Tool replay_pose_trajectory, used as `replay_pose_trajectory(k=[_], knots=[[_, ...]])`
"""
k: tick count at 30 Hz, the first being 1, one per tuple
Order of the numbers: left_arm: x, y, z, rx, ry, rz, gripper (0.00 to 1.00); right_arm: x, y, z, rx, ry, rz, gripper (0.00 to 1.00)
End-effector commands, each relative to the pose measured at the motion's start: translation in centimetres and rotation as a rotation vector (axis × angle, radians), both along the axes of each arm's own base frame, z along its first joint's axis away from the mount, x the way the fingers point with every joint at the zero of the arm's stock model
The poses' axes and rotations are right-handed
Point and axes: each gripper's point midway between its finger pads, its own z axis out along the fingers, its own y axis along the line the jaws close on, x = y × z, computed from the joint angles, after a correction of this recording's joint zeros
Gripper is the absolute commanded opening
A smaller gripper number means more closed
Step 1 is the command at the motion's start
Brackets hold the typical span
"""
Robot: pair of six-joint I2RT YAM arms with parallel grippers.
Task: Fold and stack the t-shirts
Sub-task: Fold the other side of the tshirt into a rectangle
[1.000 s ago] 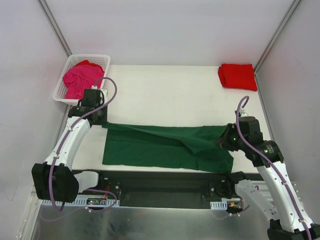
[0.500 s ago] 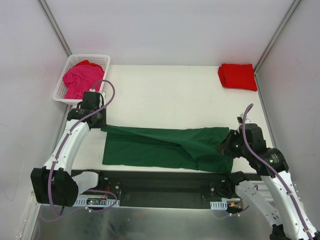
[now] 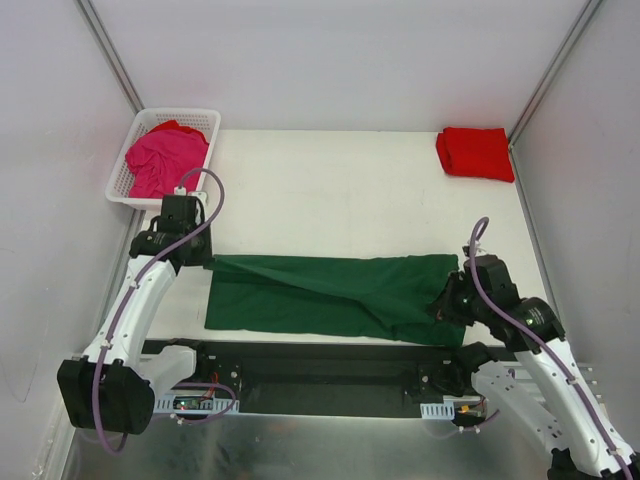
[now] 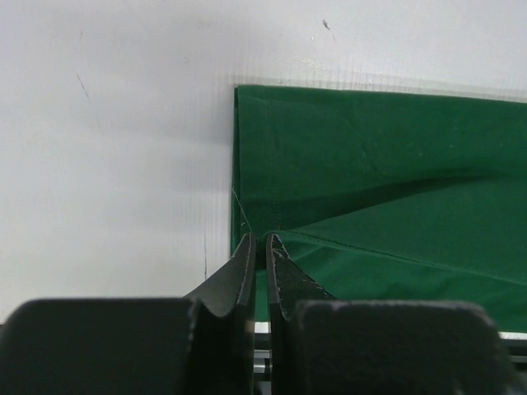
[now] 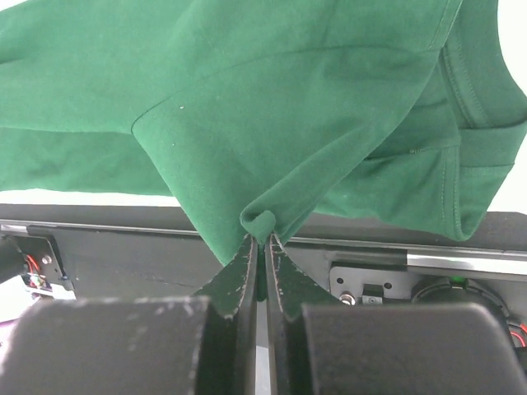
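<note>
The dark green t-shirt (image 3: 330, 295) lies in a long band along the near edge of the bench (image 3: 330, 190). The left claw (image 4: 262, 244) is clamped tight on its left hem, and the right claw (image 5: 262, 240) pinches a bunched fold at its right end. The folded red t-shirt (image 3: 475, 152) sits far right, the pink t-shirt (image 3: 162, 160) in the basket (image 3: 205, 120) far left.

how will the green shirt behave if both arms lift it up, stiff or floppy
Probably floppy: the green t-shirt drapes and creases between its two pinched corners. Likely light: closed jaws hold it by small pinches of cloth. The middle would probably sag.
</note>
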Motion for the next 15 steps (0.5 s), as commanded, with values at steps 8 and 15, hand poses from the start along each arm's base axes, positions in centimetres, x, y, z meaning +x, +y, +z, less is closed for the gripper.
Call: replay_pose_trajectory(k=[8,15], knots=[[-1.0,0.2,-1.6,0.008,0.063,0.014,0.00,0.1,0.0,-2.9,-0.060,0.035,-0.020,0.01],[-1.1,0.5,-1.9,0.023,0.074,0.021,0.00,0.2,0.2,-3.8,-0.114,0.048,0.000,0.01]])
